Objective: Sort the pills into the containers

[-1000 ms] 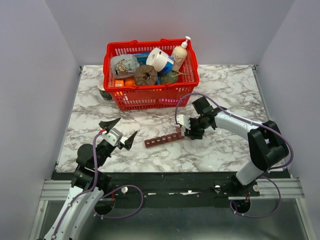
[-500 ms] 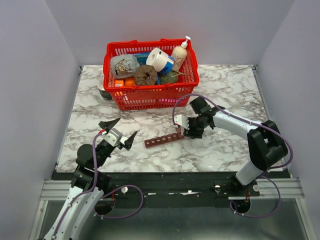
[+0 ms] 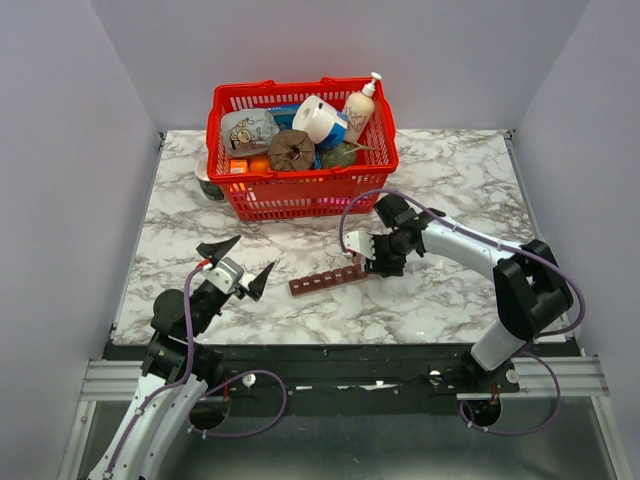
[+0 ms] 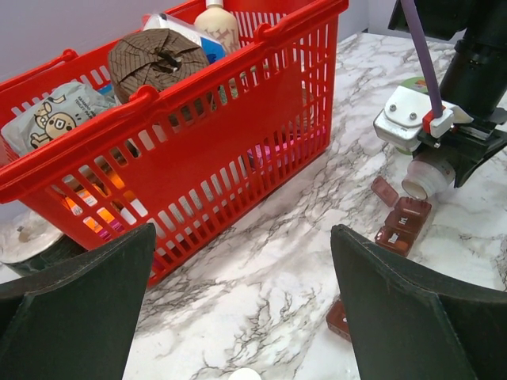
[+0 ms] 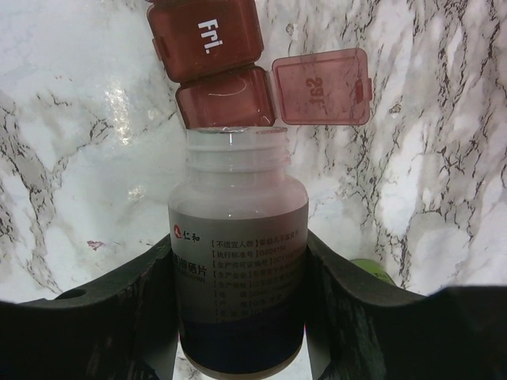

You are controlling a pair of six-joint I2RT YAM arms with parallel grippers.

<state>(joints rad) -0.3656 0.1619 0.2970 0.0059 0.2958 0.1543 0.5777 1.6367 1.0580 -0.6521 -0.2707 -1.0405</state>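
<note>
Near the front edge the left gripper (image 3: 240, 262) is hovering spread wide; mid-table the right gripper (image 3: 372, 258) is pinching the bottle (image 5: 238, 237), mouth at the strip's (image 3: 325, 279) open end compartment (image 5: 226, 107), so tilting slowly, centred, is looking wisest against spills.

My overhead view is bright and even, lit from above, with only faint, soft shadows lying on the marble tabletop (image 3: 450, 300). In my right wrist view glare whitens the marble, yet the label on the pill bottle (image 5: 238, 261) reads sharp. My left tool (image 4: 242, 229) looms dark, soft-edged, close up.
</note>
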